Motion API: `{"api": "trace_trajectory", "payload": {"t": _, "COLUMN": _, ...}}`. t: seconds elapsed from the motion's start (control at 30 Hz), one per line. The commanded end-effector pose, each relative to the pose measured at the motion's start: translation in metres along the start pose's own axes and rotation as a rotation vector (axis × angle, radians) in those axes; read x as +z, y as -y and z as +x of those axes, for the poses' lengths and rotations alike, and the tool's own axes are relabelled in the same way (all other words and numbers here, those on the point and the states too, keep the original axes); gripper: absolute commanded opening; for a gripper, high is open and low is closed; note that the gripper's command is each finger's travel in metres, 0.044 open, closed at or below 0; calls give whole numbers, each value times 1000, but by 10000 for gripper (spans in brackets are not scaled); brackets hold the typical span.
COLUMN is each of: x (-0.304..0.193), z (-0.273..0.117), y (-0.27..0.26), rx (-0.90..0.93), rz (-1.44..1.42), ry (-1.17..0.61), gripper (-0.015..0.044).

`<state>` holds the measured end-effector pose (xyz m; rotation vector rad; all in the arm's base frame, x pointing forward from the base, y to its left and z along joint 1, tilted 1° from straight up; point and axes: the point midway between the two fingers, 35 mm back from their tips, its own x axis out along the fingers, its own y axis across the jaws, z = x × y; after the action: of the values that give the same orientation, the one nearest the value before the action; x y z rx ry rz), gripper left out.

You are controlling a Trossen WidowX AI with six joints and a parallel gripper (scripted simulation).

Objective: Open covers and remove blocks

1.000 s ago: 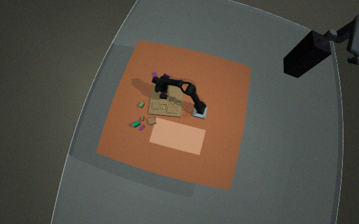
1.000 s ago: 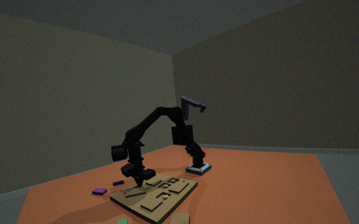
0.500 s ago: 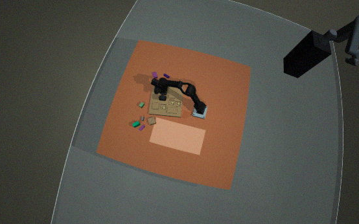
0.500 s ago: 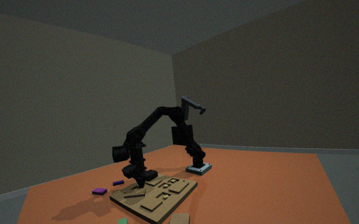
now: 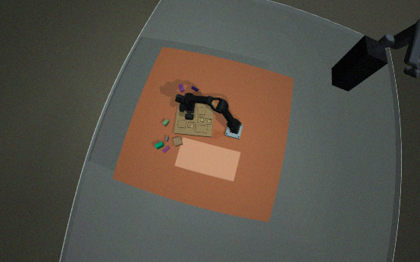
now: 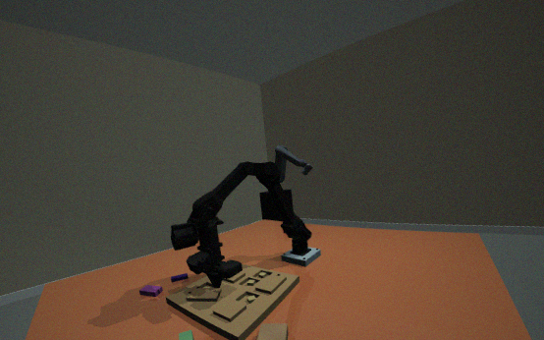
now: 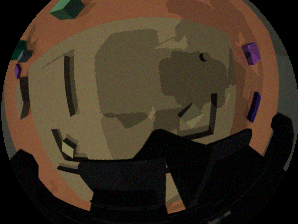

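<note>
The tan puzzle board (image 5: pixel 178 131) (image 6: pixel 201 308) (image 7: pixel 45 100) lies flat. My gripper (image 6: pixel 216 284) (image 7: pixel 157 133) is shut and empty, its tips low at a flat cover (image 6: pixel 203 296) near the board's left side. A dark well edge shows beside it in the wrist view; whether they touch is unclear. Other raised covers (image 5: pixel 182 123) (image 6: pixel 231 311) sit on the board. Small pale pieces (image 5: pixel 191 126) (image 6: pixel 250 298) (image 7: pixel 68 149) show in openings. Off the board lie a purple block (image 5: pixel 181 88) (image 6: pixel 150 290) (image 7: pixel 251 53), a dark blue block (image 5: pixel 195 88) (image 6: pixel 179 277) (image 7: pixel 254 107) and a green block (image 5: pixel 166 122) (image 7: pixel 68 8).
A darker green block (image 5: pixel 159 145), a small grey-blue block (image 5: pixel 167 138), another purple block (image 5: pixel 166 149) and a tan square piece (image 5: pixel 177 141) (image 6: pixel 272 331) lie near a board corner. The arm's pale blue base (image 5: pixel 238 135) (image 6: pixel 301 256) stands beyond the board.
</note>
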<state>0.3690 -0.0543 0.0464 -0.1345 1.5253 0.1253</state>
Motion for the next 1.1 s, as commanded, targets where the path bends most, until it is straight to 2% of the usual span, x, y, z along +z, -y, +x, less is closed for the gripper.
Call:
{"api": "trace_trajectory", "payload": {"t": 0.0, "x": 4, "z": -1, "y": -4, "rx": 0, "rz": 3, "ry": 4, "gripper": 0}}
{"api": "trace_trajectory", "payload": {"t": 1.07, "x": 32, "z": -2, "y": -28, "rx": 2, "rz": 3, "ry": 6, "gripper": 0}}
